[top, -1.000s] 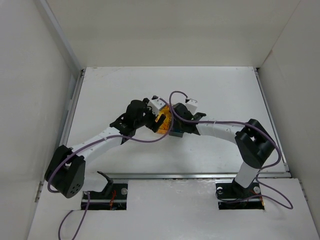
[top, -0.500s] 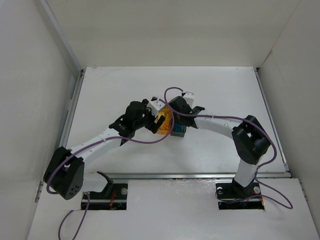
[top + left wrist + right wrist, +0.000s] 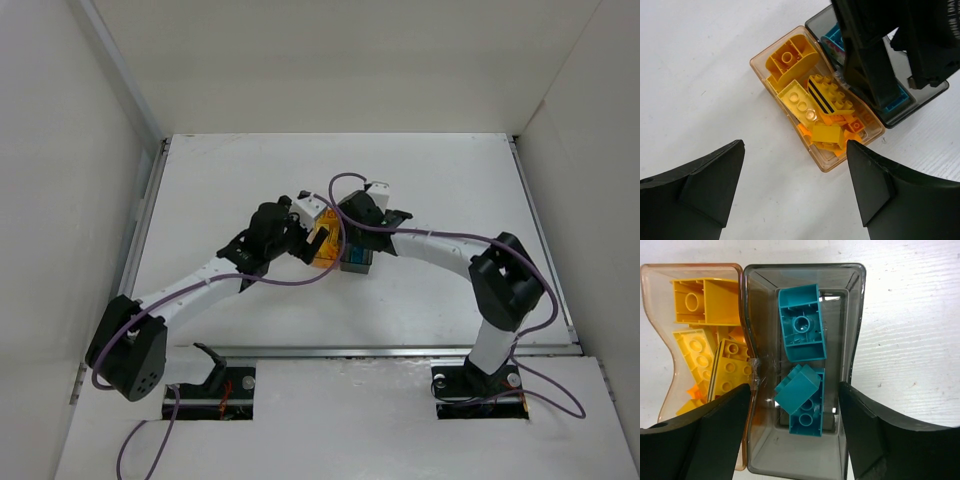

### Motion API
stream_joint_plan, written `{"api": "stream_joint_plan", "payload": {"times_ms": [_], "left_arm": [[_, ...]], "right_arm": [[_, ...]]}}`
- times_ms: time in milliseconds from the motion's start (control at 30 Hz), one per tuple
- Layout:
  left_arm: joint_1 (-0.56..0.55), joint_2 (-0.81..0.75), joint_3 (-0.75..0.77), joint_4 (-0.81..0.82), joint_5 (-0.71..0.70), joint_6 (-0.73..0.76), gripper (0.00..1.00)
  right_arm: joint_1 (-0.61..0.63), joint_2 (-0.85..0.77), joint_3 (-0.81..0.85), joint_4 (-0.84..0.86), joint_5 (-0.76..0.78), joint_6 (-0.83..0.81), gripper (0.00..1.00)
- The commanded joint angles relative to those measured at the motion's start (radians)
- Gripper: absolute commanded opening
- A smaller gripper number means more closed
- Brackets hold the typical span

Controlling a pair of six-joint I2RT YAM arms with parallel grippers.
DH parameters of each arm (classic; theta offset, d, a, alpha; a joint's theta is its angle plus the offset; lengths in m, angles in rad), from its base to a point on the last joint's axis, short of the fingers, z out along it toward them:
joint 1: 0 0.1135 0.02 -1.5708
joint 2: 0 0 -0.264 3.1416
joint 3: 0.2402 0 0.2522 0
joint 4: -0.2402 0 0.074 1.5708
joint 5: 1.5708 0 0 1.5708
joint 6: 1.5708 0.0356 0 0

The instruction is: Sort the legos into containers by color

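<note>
**Trainee:** What did the step call for at that moment?

**Instructor:** By my reading, a check and a clean lift. Every brick in view lay in a bin. The yellow and orange plastic bricks (image 3: 801,102) filled the translucent amber rectangular bin (image 3: 826,161), with one yellow brick with black stripes (image 3: 827,95) on top. The teal-blue plastic bricks (image 3: 800,330) sat in the smoke-grey rectangular bin (image 3: 854,330). The two bins stood long side against long side on the white table (image 3: 450,180). To do the lift well, raise each arm straight up before swinging it. The bins are probably light, and a finger catching a rim could tip both.

**Trainee:** And the grippers?

**Instructor:** The right gripper (image 3: 794,390) hung directly above the grey bin with its jaws spread wide. Nothing sat between its fingers (image 3: 710,435), and no contact was visible. The left gripper (image 3: 795,145) hovered over the near end of the amber bin — likewise fully spread, empty and touching nothing. In the left wrist view the right arm's black body crossed over part of the grey bin, so that bin's contents were best read from the right wrist view.
</note>
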Motion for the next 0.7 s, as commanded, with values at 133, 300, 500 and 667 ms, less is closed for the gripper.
{"api": "stream_joint_plan", "payload": {"times_ms": [133, 300, 500, 667], "left_arm": [[0.037, -0.057, -0.021, 0.045, -0.067, -0.076, 0.8], [0.037, -0.075, -0.049, 0.059, -0.076, -0.065, 0.8], [0.037, -0.085, -0.069, 0.079, -0.12, -0.065, 0.8], [0.037, -0.085, -0.09, 0.079, -0.12, -0.065, 0.8]], "right_arm": [[-0.015, -0.087, 0.048, -0.013, 0.063, -0.026, 0.61], [-0.063, -0.067, 0.067, -0.054, 0.073, -0.082, 0.38], [-0.107, 0.048, 0.172, -0.115, 0.143, -0.15, 0.58], [-0.107, 0.106, 0.205, -0.09, 0.157, -0.201, 0.54]]}}
